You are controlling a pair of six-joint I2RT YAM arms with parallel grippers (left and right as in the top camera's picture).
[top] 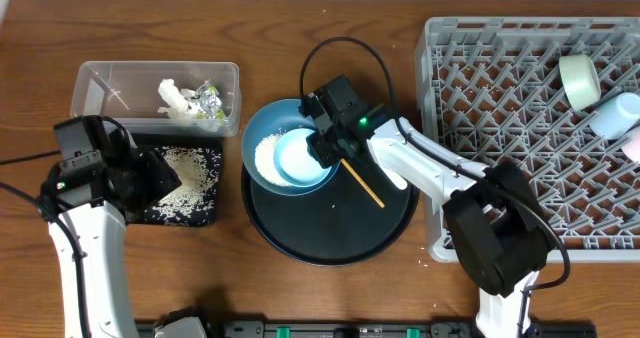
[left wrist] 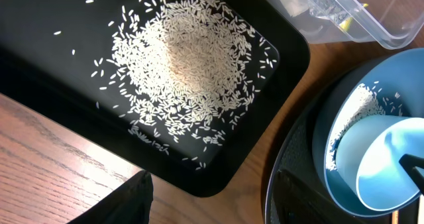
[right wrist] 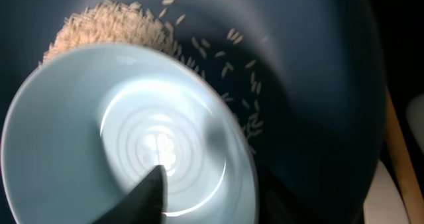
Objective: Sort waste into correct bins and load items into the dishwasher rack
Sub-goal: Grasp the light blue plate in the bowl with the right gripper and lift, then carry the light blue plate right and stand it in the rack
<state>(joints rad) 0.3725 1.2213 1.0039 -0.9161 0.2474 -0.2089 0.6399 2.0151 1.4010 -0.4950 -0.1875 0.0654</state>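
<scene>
Centrally, the right tool [top: 322, 150] is at a small pale light-blue bowl [top: 295, 158] that lies tipped inside a dark blue dish [top: 290, 110]. One finger [right wrist: 142, 197] reaches down into the bowl's glossy, ringed hollow. The other finger is not clearly seen, so I cannot tell whether the tool is clamped on the rim or merely straddling it. Just beyond the bowl from this tool, a heap of loose white rice grains [top: 268, 153] sits against the dish's inner wall, with stray grains scattered over the blue. The dish stands on a round black tray [top: 330, 238], and a thin wooden chopstick [top: 362, 183] lies on that tray directly under the tool's arm. Well to the outer side of the right tool, the grey dishwasher rack [top: 520, 128] holds a pale green cup [top: 580, 81] and a whitish cup [top: 615, 116] among its pegs. The left tool [left wrist: 212, 191] has its fingers apart with nothing between them, above the near edge of a shallow black rectangular tray [left wrist: 40, 58]. A wide spread of rice [left wrist: 179, 65] lies ahead of it. Beyond that tray, a clear plastic tub [top: 120, 83] on the wooden bench [top: 300, 18] holds crumpled white tissue [top: 175, 96] and a crinkled yellow-and-silver wrapper [top: 208, 100].
</scene>
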